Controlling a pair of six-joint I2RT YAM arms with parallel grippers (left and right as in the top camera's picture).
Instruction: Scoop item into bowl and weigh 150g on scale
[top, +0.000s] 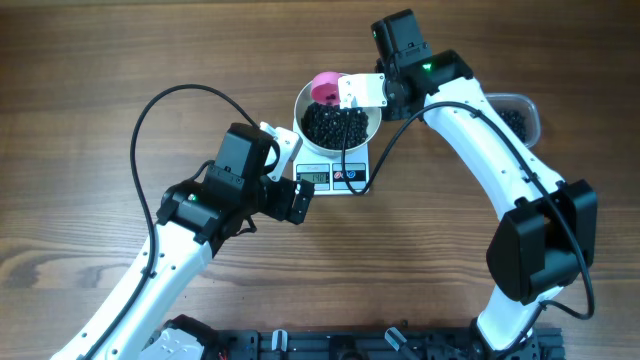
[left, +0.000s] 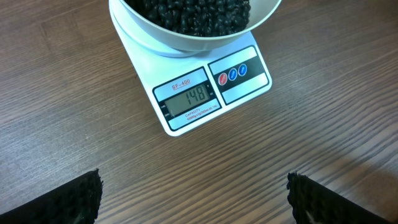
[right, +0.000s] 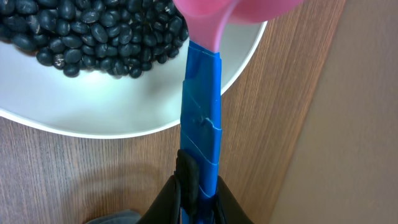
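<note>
On the wooden table (top: 80, 80), the white bowl (top: 299, 112) was seated on the scale (top: 335, 177) and was well filled with black beans (top: 335, 125). The pink scoop (top: 326, 88) was clamped by its blue handle in the right gripper (right: 198, 186) and held over the bowl's far rim. The left gripper (left: 196, 202) was spread wide and empty, just near of the scale. 148 was shown on the display (left: 189, 102). Only a few beans should be tipped in, slowly, with the bowl left untouched.
</note>
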